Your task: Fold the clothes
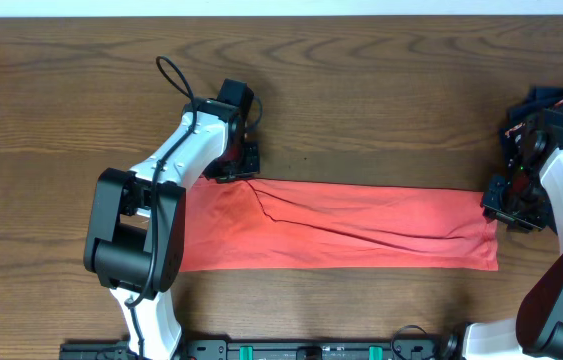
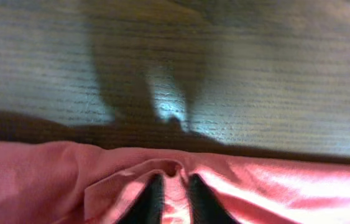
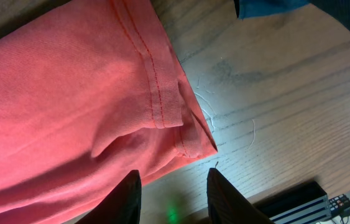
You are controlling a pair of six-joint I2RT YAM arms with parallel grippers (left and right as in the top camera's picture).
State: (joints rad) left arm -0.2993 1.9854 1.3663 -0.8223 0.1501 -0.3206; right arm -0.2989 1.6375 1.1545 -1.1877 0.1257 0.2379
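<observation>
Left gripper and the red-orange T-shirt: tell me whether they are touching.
Touching. The left wrist view shows a raised fold of the T-shirt between the dark fingers of the left gripper, which are closing on it.

T-shirt (image 1: pixel 361 225): we see it flat on the table (image 1: pixel 361 90), a long band running left to right, nearer the front edge.
Left gripper (image 1: pixel 230 172): on the band's rear edge, toward its left end, with a fold of cloth between its closing fingers (image 2: pixel 153 202).
Right gripper (image 1: pixel 507 209): at the band's right end, jaws apart.
Other garments (image 1: pixel 561 105): we find them at the far right, behind the right gripper, apart from the T-shirt.
</observation>
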